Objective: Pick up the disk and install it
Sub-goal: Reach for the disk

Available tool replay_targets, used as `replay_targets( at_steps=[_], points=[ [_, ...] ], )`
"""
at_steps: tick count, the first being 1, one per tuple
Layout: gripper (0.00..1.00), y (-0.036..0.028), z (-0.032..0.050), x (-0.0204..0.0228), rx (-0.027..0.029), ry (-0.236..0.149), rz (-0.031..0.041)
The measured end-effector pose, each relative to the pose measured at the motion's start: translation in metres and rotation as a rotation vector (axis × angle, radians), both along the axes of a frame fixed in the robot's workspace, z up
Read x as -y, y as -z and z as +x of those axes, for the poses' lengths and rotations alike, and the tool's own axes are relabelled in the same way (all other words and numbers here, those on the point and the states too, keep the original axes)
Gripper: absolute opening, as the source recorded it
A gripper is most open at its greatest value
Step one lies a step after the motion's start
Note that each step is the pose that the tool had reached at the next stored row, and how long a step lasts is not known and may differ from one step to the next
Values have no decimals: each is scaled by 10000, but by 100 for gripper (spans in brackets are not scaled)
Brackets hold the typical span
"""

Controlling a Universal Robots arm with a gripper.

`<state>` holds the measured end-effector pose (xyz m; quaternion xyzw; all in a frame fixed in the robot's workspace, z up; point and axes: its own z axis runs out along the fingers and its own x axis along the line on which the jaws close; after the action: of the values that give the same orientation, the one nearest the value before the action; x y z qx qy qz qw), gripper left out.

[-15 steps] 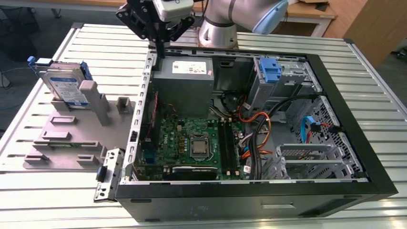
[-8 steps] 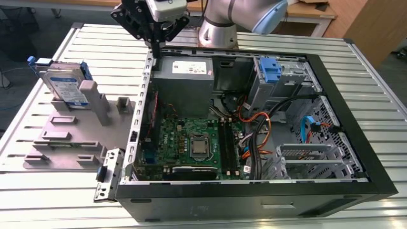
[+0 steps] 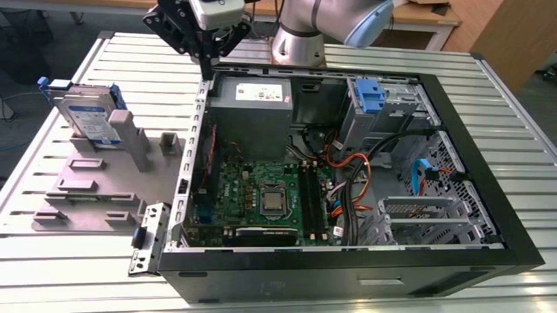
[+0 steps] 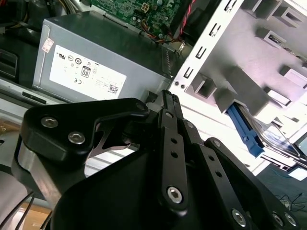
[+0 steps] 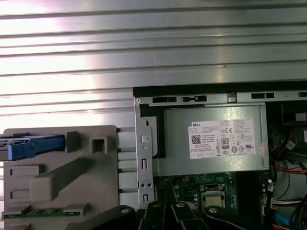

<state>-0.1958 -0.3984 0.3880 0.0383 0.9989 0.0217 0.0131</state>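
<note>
The pick-up is judged not begun: the claw (image 3: 207, 70) is held pressed together and empty above the computer case (image 3: 348, 270) rim, the disk (image 3: 91, 120) is stood on edge in the grey fixture (image 3: 87, 189) well apart, and a spread approach is called for.

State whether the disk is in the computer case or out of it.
Out. The disk stands upright in the grey holder, on the exterior view's left of the open computer case.

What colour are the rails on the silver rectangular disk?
Blue plastic rails; exterior view shows best.
</note>
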Motion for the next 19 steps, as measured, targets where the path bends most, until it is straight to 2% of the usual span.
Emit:
replay_targets(
  at_steps=[19],
  points=[
    [11, 25, -239, -1, 0, 4, 0]
  ],
)
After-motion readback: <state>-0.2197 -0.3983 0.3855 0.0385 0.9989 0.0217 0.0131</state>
